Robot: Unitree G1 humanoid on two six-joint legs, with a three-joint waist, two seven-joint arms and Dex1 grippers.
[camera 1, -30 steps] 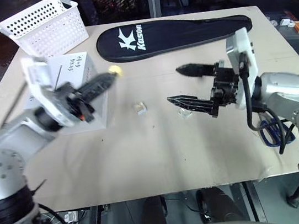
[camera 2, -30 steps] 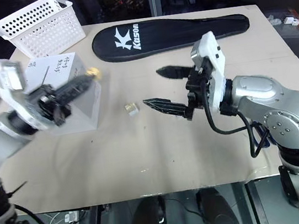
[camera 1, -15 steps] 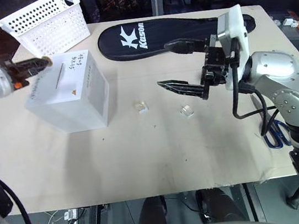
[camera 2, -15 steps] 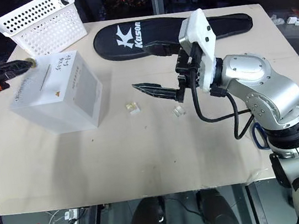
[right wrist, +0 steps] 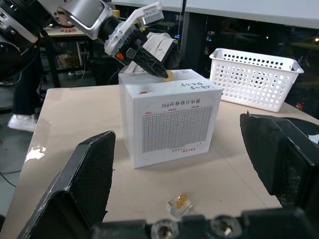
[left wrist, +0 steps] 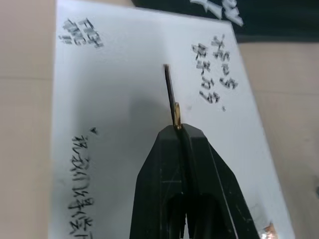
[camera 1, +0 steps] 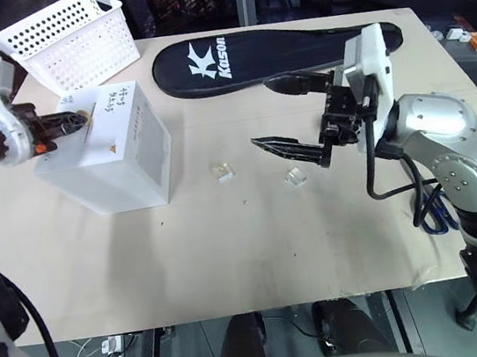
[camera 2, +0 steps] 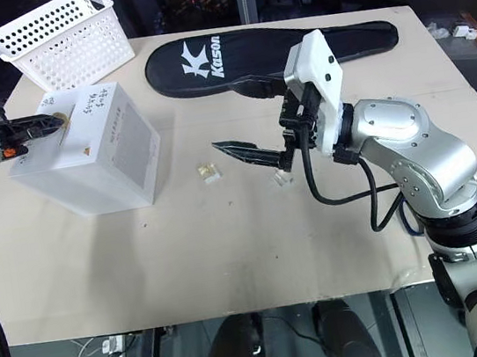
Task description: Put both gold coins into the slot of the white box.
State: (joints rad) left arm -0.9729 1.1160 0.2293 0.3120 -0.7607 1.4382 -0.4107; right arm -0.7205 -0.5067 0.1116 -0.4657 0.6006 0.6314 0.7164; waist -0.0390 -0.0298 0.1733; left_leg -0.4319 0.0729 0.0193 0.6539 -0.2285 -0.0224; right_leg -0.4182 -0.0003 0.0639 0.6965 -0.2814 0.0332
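The white box (camera 1: 120, 155) stands at the table's left, its handwritten top facing up. My left gripper (camera 1: 76, 119) reaches over that top from the left, shut on a gold coin (left wrist: 177, 115) held on edge. The coin sits at the near end of the thin dark slot (left wrist: 169, 85), lined up with it. From the right wrist view the coin (right wrist: 169, 75) pokes out of the left gripper (right wrist: 162, 73) just above the box (right wrist: 174, 119). My right gripper (camera 1: 269, 114) hovers over mid-table, pointing left, open and holding nothing.
Two small clear cubes (camera 1: 222, 171) (camera 1: 295, 176) lie on the table below the right gripper; one cube (right wrist: 180, 201) shows a gold glint inside. A white perforated basket (camera 1: 68, 38) and a black racket bag (camera 1: 274, 53) lie at the back. Blue scissors (camera 1: 435, 204) rest at the right edge.
My left arm has swung out to the left and turned. Its gripper has carried the coin from the box's right edge to above the slot. The right gripper stays open in about the same place.
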